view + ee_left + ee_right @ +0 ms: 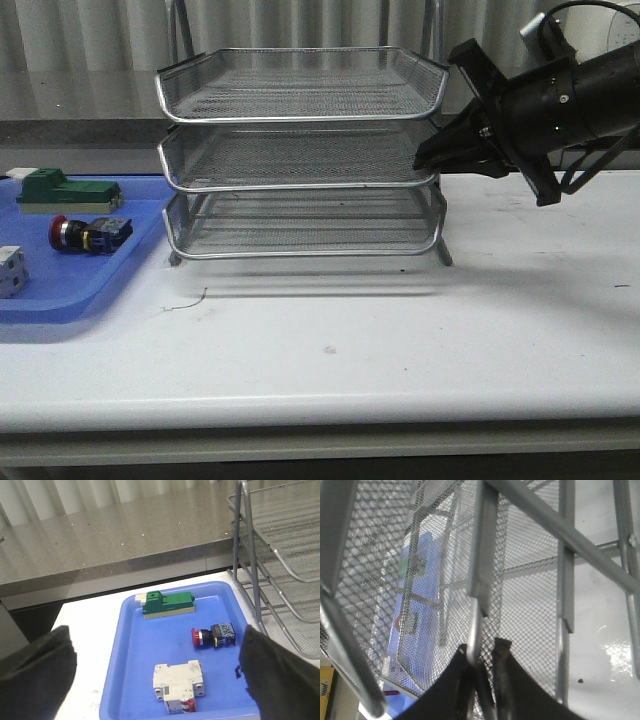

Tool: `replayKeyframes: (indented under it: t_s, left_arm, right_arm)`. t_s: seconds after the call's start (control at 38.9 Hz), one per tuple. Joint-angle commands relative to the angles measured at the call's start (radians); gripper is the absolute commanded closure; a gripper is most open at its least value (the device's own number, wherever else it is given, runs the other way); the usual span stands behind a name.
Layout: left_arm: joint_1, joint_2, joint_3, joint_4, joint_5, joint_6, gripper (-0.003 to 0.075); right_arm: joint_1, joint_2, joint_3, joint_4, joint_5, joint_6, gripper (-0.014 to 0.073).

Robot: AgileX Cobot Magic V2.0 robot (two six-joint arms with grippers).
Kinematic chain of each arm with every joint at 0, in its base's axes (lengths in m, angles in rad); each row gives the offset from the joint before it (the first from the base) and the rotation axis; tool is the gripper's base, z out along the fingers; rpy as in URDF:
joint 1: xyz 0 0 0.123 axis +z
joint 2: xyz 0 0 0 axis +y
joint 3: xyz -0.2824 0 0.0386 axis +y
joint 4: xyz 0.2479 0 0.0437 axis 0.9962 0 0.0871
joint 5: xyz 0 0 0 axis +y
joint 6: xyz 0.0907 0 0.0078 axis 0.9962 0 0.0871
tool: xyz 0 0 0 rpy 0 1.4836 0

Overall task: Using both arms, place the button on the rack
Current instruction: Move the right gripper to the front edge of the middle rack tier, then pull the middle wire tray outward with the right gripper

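Evidently the task had barely begun. Well ahead of the left claw (pixel 155 680), whose fingers stood wide apart and empty, the button (pixel 214 635) lay on its side in the blue tray (pixel 131 670), not yet grasped. Farther off, the right claw (pixel 482 662) was clamped on the rim wire of the rack (pixel 300 180), apparently steadying it. Pickup and placement remained outstanding.

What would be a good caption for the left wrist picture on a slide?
Open left gripper faces the blue tray holding the red-headed button, beside the wire rack.
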Motion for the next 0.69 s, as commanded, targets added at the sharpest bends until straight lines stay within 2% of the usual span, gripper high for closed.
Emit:
replayKeyframes:
  t_s: [0.0,0.08,0.26,0.67]
  left_arm:
    - [-0.001,0.008,-0.032,-0.002,-0.073,-0.009,0.0091]
    - [-0.001,0.008,-0.032,-0.002,-0.073,-0.009,0.0091]
    - [-0.001,0.008,-0.032,-0.002,-0.073,-0.009,0.0091]
    - [-0.001,0.008,-0.032,-0.002,-0.073,-0.009,0.0091]
  right_arm:
    - [-0.001,-0.045,-0.027,0.032,0.056,-0.012,0.0552]
    - [-0.001,-0.045,-0.027,0.023,0.061,-0.011,0.0578]
    - [-0.001,-0.045,-0.026,-0.011,0.083,-0.011,0.0581]
    - [-0.042,-0.045,-0.026,-0.236,0.175,0.064,0.0581]
